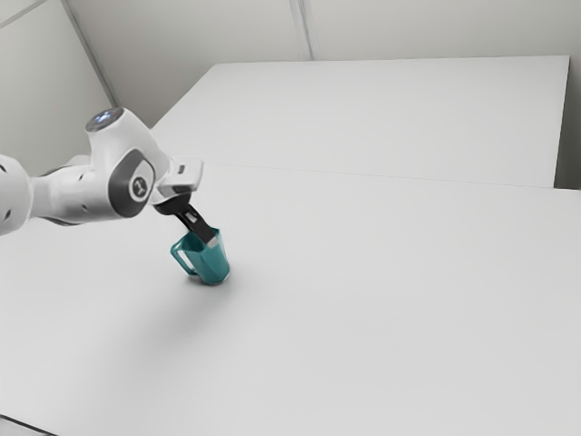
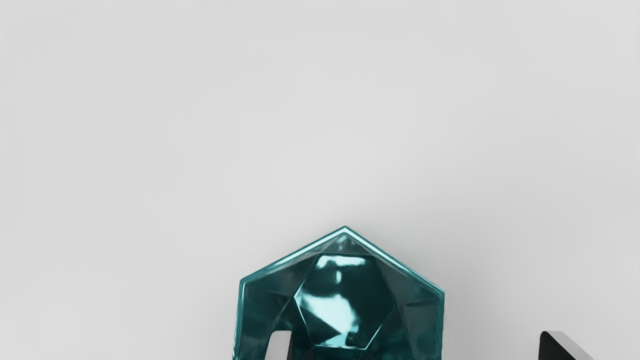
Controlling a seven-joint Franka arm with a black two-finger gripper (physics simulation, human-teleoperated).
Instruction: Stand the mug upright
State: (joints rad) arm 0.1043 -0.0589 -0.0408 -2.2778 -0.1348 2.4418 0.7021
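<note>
Teal faceted mug [image 1: 211, 264] mouth-up, exterior view's left
Gripper [image 2: 415, 345] wide open, gripping nothing; 1 finger [image 2: 278, 346] inside, so sideways drift could topple the mug.

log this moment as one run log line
gripper open, at mug | one finger over mouth, other finger outside rim | mug mouth-up on table, exact tilt unclear

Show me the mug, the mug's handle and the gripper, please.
Mug [image 1: 212, 264]: exterior view, on the outer side of its body.
Handle [image 1: 181, 261]: exterior view, on the outer bar of its loop.
Gripper [image 2: 416, 345]: wrist view, midway between its two parted fingertips.
</note>
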